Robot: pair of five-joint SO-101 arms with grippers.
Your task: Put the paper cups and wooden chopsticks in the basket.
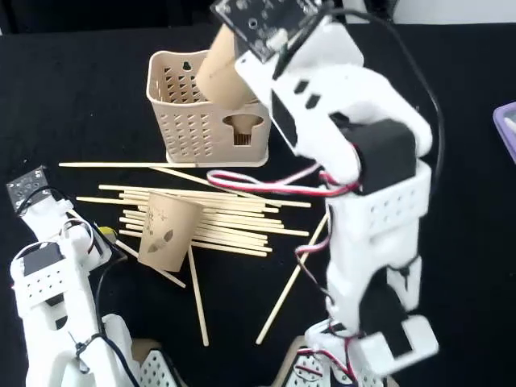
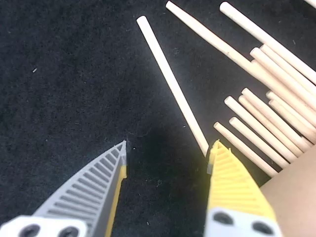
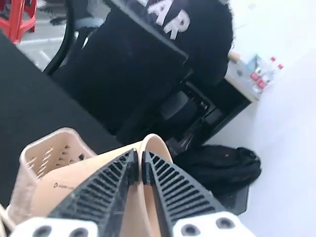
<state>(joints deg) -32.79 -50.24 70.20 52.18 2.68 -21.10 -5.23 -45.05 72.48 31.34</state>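
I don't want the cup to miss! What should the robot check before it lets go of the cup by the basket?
1. Grip: right pincer shut on the held cup: ok.
2. Aim: held cup over the basket opening: cannot tell, it only looks so from above.
3. Held cup upright: not ok, tilted.
4. Stand: basket upright: ok.
5. Way clear: left pincer is open down by the chopsticks: ok.
6. Everything packed: not ok, second cup lies on the chopsticks.
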